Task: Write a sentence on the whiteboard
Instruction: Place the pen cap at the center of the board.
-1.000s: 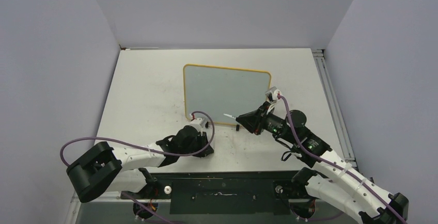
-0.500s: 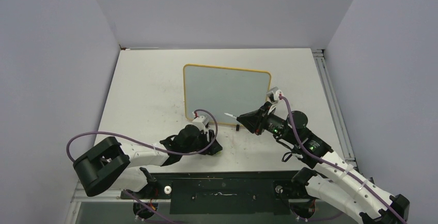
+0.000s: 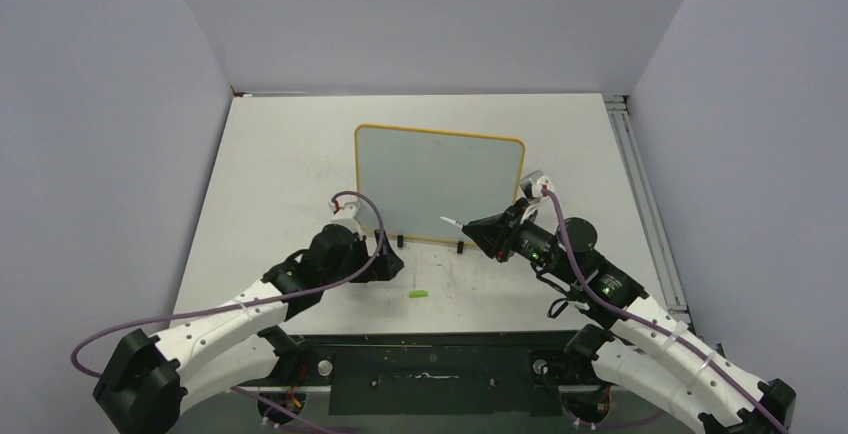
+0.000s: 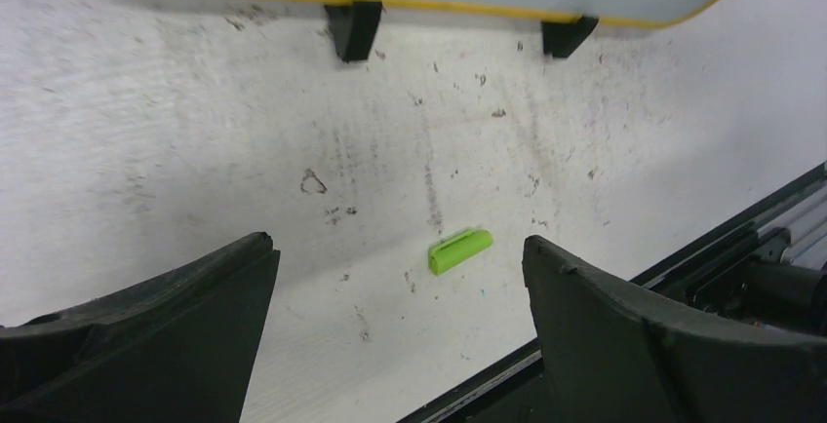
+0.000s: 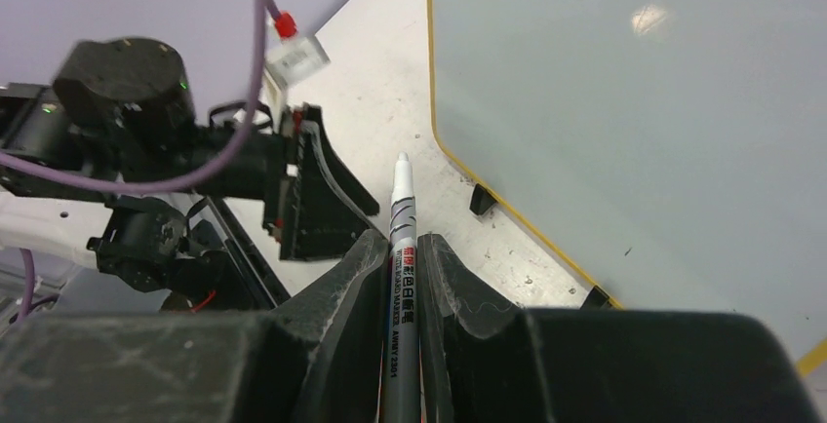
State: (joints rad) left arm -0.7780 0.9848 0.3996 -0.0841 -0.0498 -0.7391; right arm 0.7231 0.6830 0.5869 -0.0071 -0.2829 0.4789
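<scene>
The whiteboard (image 3: 438, 182), pale grey with a yellow frame, stands propped on two black clip feet (image 4: 353, 25) at the table's middle. Its face (image 5: 624, 101) is blank; no sentence shows on it. My right gripper (image 3: 480, 232) is shut on a slim white marker (image 5: 401, 199), whose uncapped tip points at the board's lower edge from just off it. My left gripper (image 4: 398, 248) hangs open and empty, low over the table in front of the board's left foot. The marker's green cap (image 4: 459, 249) lies loose on the table between the open fingers, nearer the right one.
A black rail (image 3: 430, 359) runs along the near table edge, close to the green cap (image 3: 417, 294). An aluminium rail (image 3: 640, 184) lines the right side. Grey walls close in the table at the left, back and right.
My left gripper has opened and let the green cap drop onto the table, then drawn back to the left. The right gripper with the marker has stayed almost still.
</scene>
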